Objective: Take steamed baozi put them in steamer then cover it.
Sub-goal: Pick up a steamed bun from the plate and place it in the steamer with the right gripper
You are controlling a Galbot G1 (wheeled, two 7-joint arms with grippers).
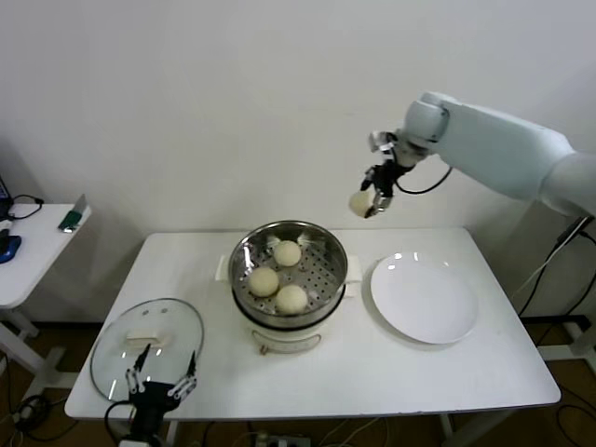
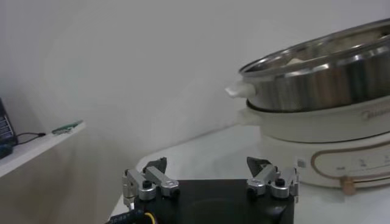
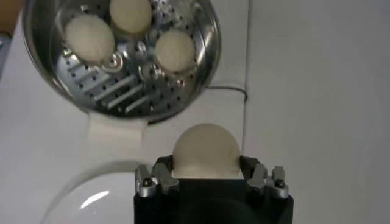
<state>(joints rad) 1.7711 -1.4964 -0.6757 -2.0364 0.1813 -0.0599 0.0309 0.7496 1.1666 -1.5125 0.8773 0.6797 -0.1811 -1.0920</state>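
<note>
The steamer stands mid-table on its white pot base, with three baozi inside. My right gripper is shut on a fourth baozi and holds it high in the air, above the table's back edge and right of the steamer. In the right wrist view that baozi sits between the jaws, with the steamer and its buns below. The glass cover lies flat at the front left. My left gripper is open and empty at the cover's front rim, shown also in the left wrist view.
An empty flat white plate lies right of the steamer. A small side table with a few items stands at the far left. The white wall runs close behind the table. The steamer's side fills the right of the left wrist view.
</note>
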